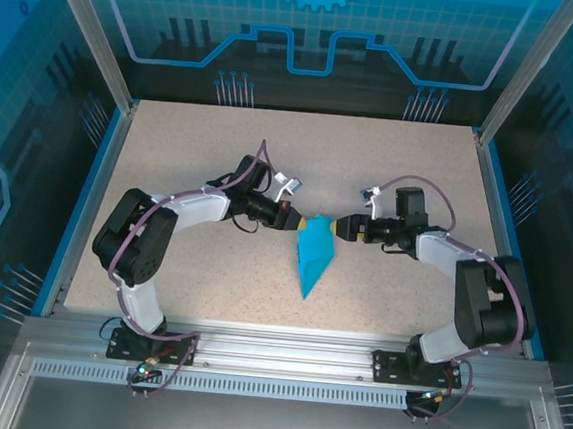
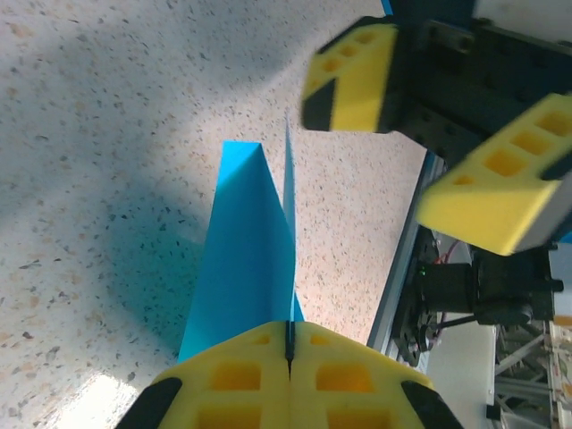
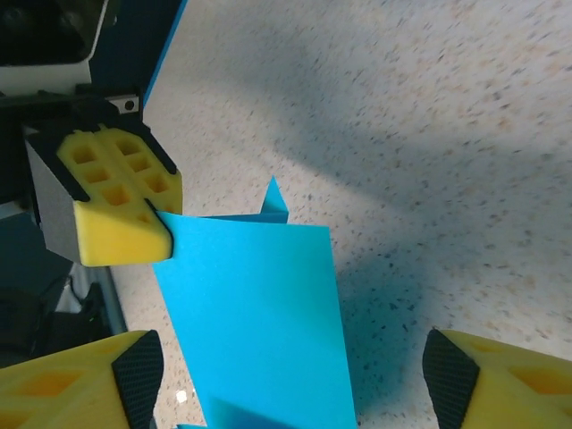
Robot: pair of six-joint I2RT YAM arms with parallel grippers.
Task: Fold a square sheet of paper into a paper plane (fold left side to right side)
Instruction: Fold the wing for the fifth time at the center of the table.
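The square sheet of paper [image 1: 313, 260] is bright blue and folded into a pointed wedge, its tip toward the near edge of the table. Its wide far end is lifted off the tabletop. My left gripper [image 1: 294, 219] is shut on that end's left corner; in the left wrist view the yellow pads [image 2: 259, 375] meet on the thin blue edge of the paper [image 2: 250, 259]. My right gripper [image 1: 338, 226] faces it from the right, open, with its fingers [image 3: 80, 389] wide on either side of the paper [image 3: 259, 304] and not touching it.
The speckled tabletop [image 1: 191, 156] has free room on all sides of the paper. Blue rails [image 1: 92, 198] run along the left and right edges, and an aluminium frame [image 1: 285, 350] holding both arm bases closes the near side.
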